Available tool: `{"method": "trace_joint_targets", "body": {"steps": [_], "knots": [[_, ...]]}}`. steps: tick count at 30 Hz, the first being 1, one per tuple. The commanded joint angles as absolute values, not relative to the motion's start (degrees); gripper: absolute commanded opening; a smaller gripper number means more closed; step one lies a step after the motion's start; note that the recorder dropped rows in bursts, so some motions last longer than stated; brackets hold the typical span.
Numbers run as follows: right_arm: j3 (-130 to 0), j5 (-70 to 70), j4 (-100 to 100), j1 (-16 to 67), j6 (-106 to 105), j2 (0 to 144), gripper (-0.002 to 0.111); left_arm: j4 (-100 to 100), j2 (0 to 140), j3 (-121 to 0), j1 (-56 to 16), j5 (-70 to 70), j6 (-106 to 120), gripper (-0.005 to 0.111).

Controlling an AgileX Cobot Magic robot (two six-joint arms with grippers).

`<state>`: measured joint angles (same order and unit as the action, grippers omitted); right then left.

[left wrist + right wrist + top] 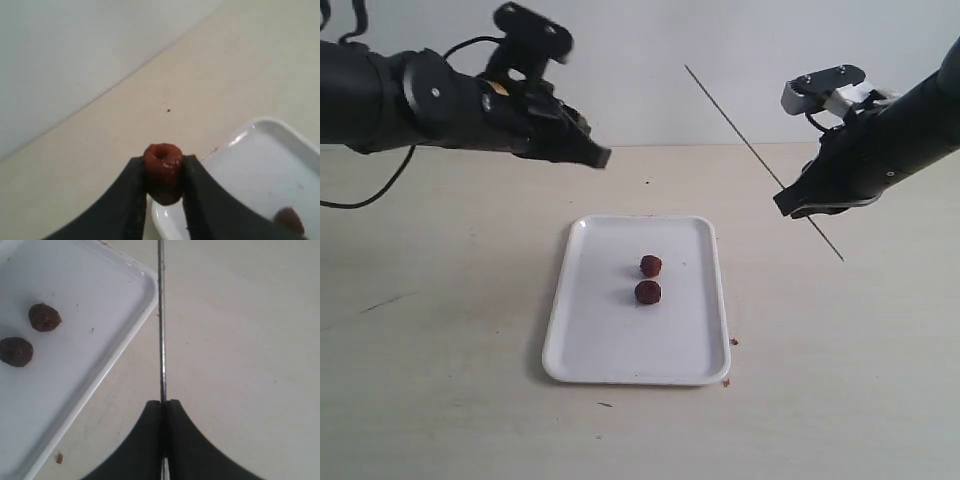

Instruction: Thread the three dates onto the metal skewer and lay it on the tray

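Left gripper (pixel 597 156) pinches one date (pixel 162 170) by its sides, raised behind the tray (pixel 582 340). Two dates (pixel 647 292) lie on the tray. Right gripper (pixel 790 205) clamps the skewer (pixel 730 115) low on the rod. Judgement: date soft, light, sticky; rod thin, whippy. Pierce dead centre.

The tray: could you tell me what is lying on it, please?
Two dates lie near the middle of the tray. The exterior view shows all of it, nothing covered.
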<state>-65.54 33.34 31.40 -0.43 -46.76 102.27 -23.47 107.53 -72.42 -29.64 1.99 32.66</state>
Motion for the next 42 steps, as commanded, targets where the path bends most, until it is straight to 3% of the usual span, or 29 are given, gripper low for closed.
{"method": "trace_joint_targets", "body": {"steps": [1, 11, 15, 42], "knots": [[-66.1, 34.4, 36.2, -0.7, -47.6, 103.5, 0.000, -33.3, 107.2, -75.1, -25.8, 4.6, 23.0, 0.027], [-66.1, 45.4, 50.4, -0.7, -59.5, 108.5, 0.000, -59.3, 107.3, -83.3, -21.6, 15.7, 19.7, 0.027], [-66.1, 56.4, 61.7, -0.7, -71.9, 110.5, 0.000, -67.9, 108.1, -84.1, -21.5, 16.6, 20.9, 0.027], [-66.1, 61.1, 63.5, -0.7, -77.4, 110.6, 0.000, -68.3, 111.3, -84.1, -21.3, 15.0, 26.4, 0.027]]}}
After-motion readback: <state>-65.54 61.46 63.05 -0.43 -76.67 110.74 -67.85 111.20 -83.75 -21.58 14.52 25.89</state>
